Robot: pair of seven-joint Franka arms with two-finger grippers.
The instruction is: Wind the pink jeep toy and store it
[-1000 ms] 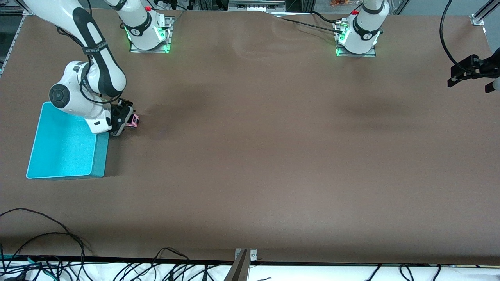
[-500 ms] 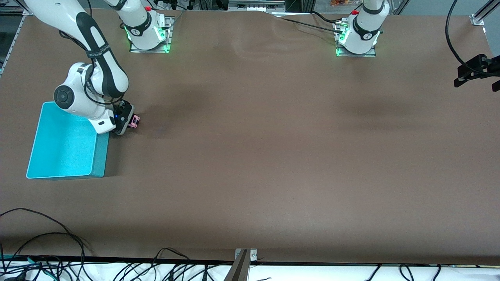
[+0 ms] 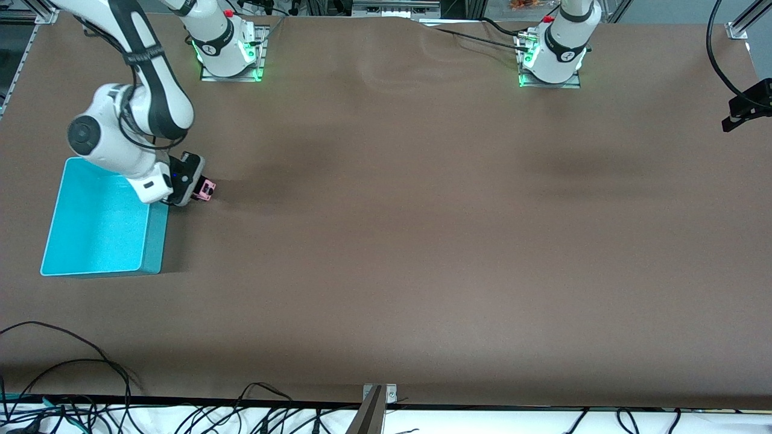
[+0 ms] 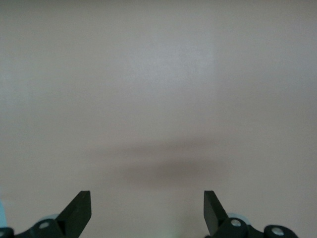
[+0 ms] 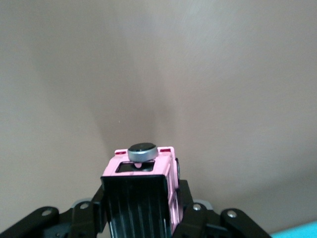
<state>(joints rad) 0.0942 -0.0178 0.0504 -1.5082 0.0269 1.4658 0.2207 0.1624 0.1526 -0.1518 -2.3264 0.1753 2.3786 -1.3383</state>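
My right gripper (image 3: 199,194) is shut on the pink jeep toy (image 3: 207,190) and holds it just above the brown table, beside the turquoise bin (image 3: 99,226). In the right wrist view the jeep (image 5: 143,186) sits between the fingers (image 5: 185,206), its black ribbed roof up and a dark spare wheel at its end. A corner of the bin (image 5: 302,232) shows there. My left gripper (image 3: 745,107) waits open and empty high over the left arm's end of the table. In the left wrist view (image 4: 146,213) it hangs over bare table.
The brown table cover (image 3: 422,211) has a ripple near the arm bases. Cables (image 3: 72,386) lie along the table edge nearest the front camera. A metal bracket (image 3: 374,410) stands at the middle of that edge.
My right arm's wrist has swung up and toward the bin while the jeep stays almost in place. My left gripper has drifted toward the table's end.
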